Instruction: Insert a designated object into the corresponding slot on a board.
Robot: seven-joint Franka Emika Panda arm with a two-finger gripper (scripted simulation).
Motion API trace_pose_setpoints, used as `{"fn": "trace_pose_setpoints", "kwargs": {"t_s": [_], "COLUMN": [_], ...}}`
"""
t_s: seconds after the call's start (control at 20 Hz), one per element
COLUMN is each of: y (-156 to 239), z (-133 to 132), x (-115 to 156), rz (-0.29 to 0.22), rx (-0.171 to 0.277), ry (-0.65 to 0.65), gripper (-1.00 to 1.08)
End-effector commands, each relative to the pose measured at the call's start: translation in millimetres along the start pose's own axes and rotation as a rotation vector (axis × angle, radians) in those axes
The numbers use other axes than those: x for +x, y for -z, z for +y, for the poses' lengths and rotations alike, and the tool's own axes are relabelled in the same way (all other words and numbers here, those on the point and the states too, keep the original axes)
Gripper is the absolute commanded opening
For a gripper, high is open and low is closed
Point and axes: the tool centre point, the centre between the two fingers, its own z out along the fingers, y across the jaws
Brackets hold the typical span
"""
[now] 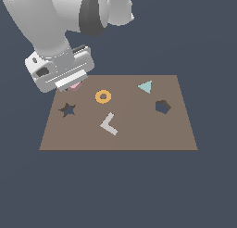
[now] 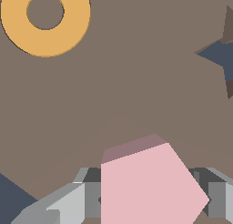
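The pale pink pentagonal block (image 2: 150,186) sits between my gripper's fingers (image 2: 68,205), which press against both of its sides. In the exterior view only a sliver of the block (image 1: 75,86) shows under my gripper (image 1: 74,85), over the board's (image 1: 139,136) far corner at the exterior view's left. I cannot tell whether the block rests on the board or hangs just above it. The pentagon-shaped slot (image 1: 162,106) lies at the exterior view's right side of the board, far from the gripper. It is out of the wrist view.
An orange ring (image 1: 98,96) lies near the gripper and also shows in the wrist view (image 2: 45,42). A dark star-shaped hole (image 1: 68,110) is at the exterior view's left. There is a teal triangle (image 1: 146,86) and a grey L-shape (image 1: 109,125).
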Motion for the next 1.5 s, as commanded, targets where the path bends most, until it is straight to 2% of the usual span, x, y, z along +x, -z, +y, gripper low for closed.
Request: {"fn": "trace_pose_setpoints", "kwargs": {"t_s": [0.0, 0.5, 0.8, 1.15, 1.45], "y": [-0.8, 2.7, 3.1, 4.2, 5.6], "z": [-0.5, -1.1, -14.0, -47.7, -91.4], "x": [0.2, 1.1, 14.9, 52.1, 102.7], "rz": [0.000, -0.001, -0.001, -0.001, -0.001], "rx": [0.001, 0.001, 0.001, 0.001, 0.001], "ry": [0.001, 0.000, -0.005, -0.019, -0.038], "gripper": [-1.00, -1.00, -1.00, -1.00, -1.00]}}
